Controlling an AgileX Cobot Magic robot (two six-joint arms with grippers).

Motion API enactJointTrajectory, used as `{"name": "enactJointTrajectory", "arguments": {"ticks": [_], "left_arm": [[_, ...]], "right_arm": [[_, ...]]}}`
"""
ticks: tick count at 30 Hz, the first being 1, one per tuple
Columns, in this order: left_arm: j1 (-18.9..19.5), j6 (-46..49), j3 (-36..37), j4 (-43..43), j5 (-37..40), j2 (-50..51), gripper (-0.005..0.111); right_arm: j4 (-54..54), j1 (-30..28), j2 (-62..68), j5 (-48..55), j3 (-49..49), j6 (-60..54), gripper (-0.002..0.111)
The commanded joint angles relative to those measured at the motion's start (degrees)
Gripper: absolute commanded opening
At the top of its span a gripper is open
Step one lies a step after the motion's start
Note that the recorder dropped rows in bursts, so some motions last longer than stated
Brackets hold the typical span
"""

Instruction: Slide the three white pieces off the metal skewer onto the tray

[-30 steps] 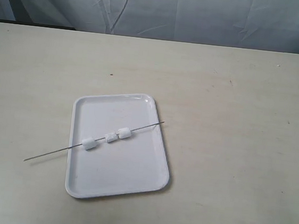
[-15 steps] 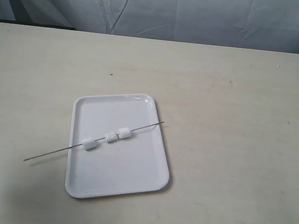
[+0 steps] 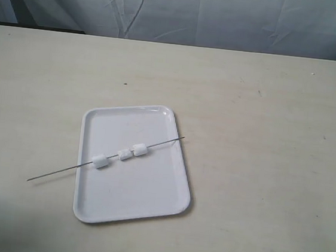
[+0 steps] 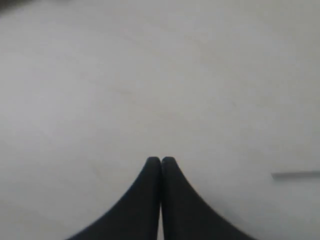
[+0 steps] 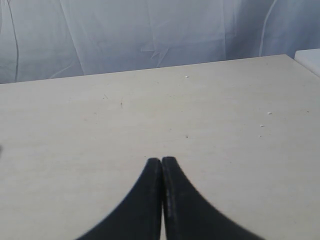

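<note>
Exterior view: skewer (image 3: 54, 174) w/ 3 pieces (image 3: 125, 154) across tray (image 3: 140, 192); L gripper (image 4: 161, 160), R gripper (image 5: 161, 160) jaws closed, empty; risk: clumsy pinch rolling skewer, pieces off tray.

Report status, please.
Left gripper and right gripper shut, empty. Three small white cylinders on thin grey metal skewer across white rectangular tray. Path clear.

Pale beige counter (image 3: 267, 100) is filling most of the exterior view: matte, lightly scuffed, one dark speck (image 3: 125, 84) showing near the middle. Wrinkled grey-blue sheet (image 3: 227, 18) is hanging behind its far edge, serving as the wall. Dark gap (image 3: 10, 1) is showing at the sheet's left end. Light is falling soft and even.
</note>
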Motion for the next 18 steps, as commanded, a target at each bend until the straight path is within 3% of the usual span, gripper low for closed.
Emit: {"name": "enactJointTrajectory", "arguments": {"ticks": [1,4,7,12,18], "left_arm": [[-1.4,43.8,-1.1,-35.8,1.5,0.4,0.0],[-4.0,72.5,-1.6,-54.3,4.7,0.7,0.0],[-7.0,89.0,-2.3,-61.0,4.8,1.8,0.0],[-11.2,98.7,-4.8,-61.0,3.6,6.1,0.006],[-13.5,99.5,-10.8,-50.8,3.7,12.0,0.034]], "right_arm": [[0.0,-0.3,-0.3,-0.5,0.1,0.0,-0.001],[0.0,-0.3,-0.3,-0.5,0.1,0.0,-0.001],[0.0,-0.3,-0.3,-0.5,0.1,0.0,-0.001],[0.0,-0.3,-0.3,-0.5,0.1,0.0,-0.001],[0.0,-0.3,-0.3,-0.5,0.1,0.0,-0.001]]}}
